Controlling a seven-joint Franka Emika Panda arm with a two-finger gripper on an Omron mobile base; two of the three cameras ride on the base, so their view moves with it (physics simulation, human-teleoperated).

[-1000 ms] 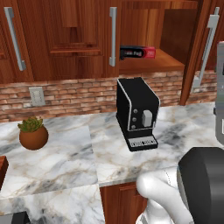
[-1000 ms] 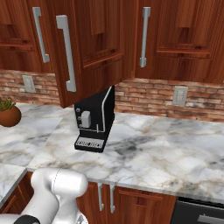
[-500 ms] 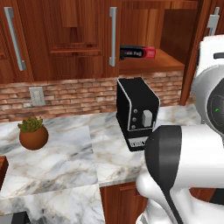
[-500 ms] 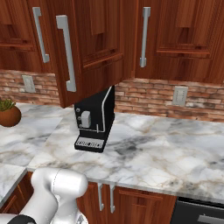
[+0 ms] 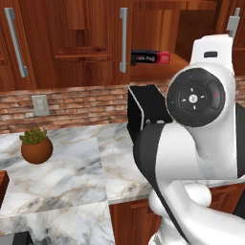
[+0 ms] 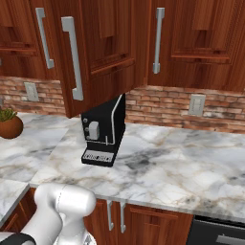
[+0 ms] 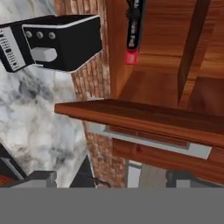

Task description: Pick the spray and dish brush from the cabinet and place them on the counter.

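- gripper [image 7: 105, 177]: fingertips at the bottom of the hand view, jaws spread wide, nothing between them
- cabinet [image 5: 72, 43]: one door [image 6: 95, 52] swung open, shelf [image 5: 158, 67] inside exposed
- long black-and-red box [image 5: 150, 58] lies on that shelf set back from its front edge; in the hand view a dark bristly bit shows at the box's [image 7: 133, 30] far end, can't tell if it is the dish brush
- spray: can't tell where it is
- counter [image 6: 182, 167]: black coffee machine [image 6: 103, 131] stands near the back edge under the open door, potted plant [image 5: 36, 146] well apart toward the left end
- arm's white body [image 5: 201, 143] covers most of the coffee machine in the left base view
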